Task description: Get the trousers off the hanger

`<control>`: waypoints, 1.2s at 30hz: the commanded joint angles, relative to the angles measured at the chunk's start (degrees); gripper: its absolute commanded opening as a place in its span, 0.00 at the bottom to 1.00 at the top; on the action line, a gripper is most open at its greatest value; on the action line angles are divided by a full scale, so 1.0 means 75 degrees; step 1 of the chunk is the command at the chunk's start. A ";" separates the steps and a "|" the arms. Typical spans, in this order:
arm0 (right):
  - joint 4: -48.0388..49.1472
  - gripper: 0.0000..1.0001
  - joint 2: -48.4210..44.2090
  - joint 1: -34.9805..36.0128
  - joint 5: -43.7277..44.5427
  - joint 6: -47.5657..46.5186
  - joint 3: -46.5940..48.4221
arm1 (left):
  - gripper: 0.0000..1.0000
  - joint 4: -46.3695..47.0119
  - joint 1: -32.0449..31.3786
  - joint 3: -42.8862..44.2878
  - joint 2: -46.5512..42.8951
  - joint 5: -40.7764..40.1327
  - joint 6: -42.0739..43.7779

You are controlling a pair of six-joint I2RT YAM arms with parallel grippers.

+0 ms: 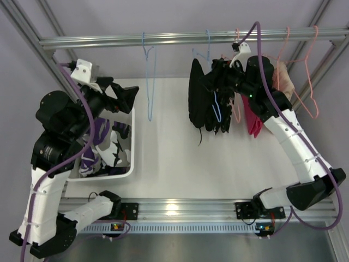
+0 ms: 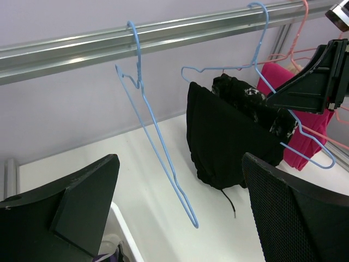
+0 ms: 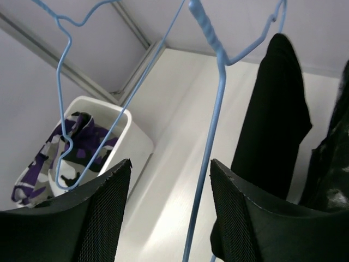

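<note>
The camouflage trousers (image 1: 106,150) lie in the white bin (image 1: 131,139); they also show in the right wrist view (image 3: 60,158). The plain black trousers (image 1: 196,98) hang over a blue hanger (image 2: 262,71) on the rail, and show in the left wrist view (image 2: 223,136) and the right wrist view (image 3: 272,120). My left gripper (image 1: 122,95) is open and empty above the bin's far end (image 2: 180,158). My right gripper (image 1: 212,82) is half open and closing beside the black trousers, with a blue hanger wire (image 3: 210,164) running between its fingers (image 3: 170,164).
An empty blue hanger (image 1: 149,82) hangs on the rail (image 1: 180,38) between the arms. A dark patterned garment (image 1: 223,106), a bright pink garment (image 1: 252,117), a beige garment (image 1: 283,76) and pink hangers (image 1: 305,82) hang at the right.
</note>
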 commanded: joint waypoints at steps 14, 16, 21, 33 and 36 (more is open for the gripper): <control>0.3834 0.33 0.0203 -0.0382 -0.3327 0.3300 -0.1372 | 0.99 0.0637 0.0028 -0.0652 -0.0266 0.0001 0.0145; 0.3939 0.29 0.0191 -0.0382 -0.3363 0.3429 -0.1384 | 0.99 0.0672 0.0028 -0.0722 -0.0278 0.0001 0.0133; 0.4233 0.06 0.0285 -0.0522 -0.3515 0.3769 -0.1279 | 0.99 0.0766 0.0028 -0.0793 -0.0301 -0.0022 0.0075; 0.5053 0.00 -0.0276 -0.0652 -0.3632 0.4824 -0.0809 | 0.99 0.0953 0.0028 -0.1307 -0.0512 0.1007 0.0331; 0.5100 0.00 -0.0616 -0.0652 -0.3667 0.4918 -0.1055 | 0.99 0.0930 0.0028 -0.1507 -0.0512 0.1522 0.0485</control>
